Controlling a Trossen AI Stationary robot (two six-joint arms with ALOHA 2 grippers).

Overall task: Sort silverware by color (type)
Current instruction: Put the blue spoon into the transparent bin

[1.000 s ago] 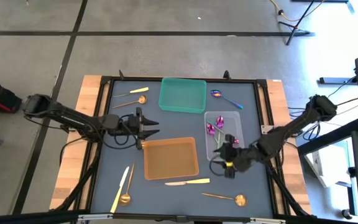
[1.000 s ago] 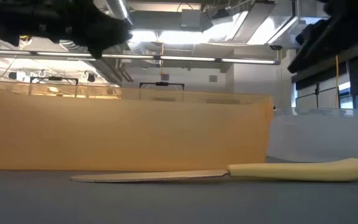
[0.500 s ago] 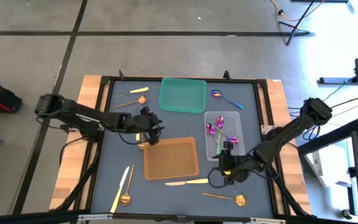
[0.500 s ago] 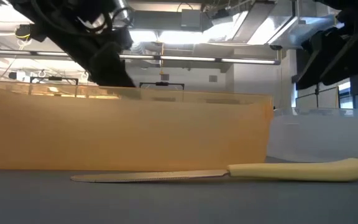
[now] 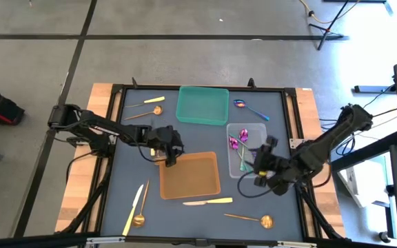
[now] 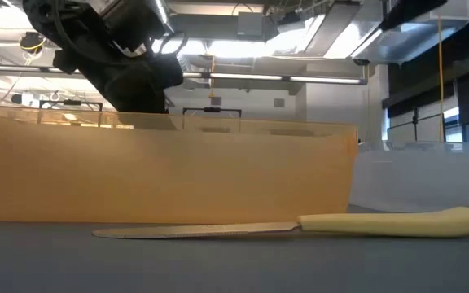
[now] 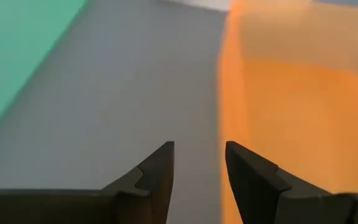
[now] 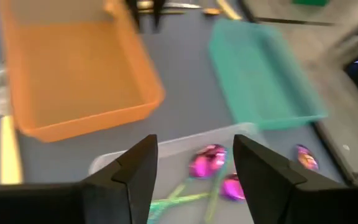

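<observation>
Purple spoons [image 5: 237, 142] lay in the clear tray [image 5: 260, 129], just beside the right gripper [image 5: 262, 168], its fingers apart and empty. Left gripper [image 5: 170, 157], also parted, hung at the orange tray's [image 5: 189, 174] corner.

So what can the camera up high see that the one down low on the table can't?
Only the high view shows the green tray, the purple spoons in the clear tray and the gold spoons. Only the low view shows the ceiling lights. Both show the orange tray, a yellow-handled knife and both grippers.
</observation>
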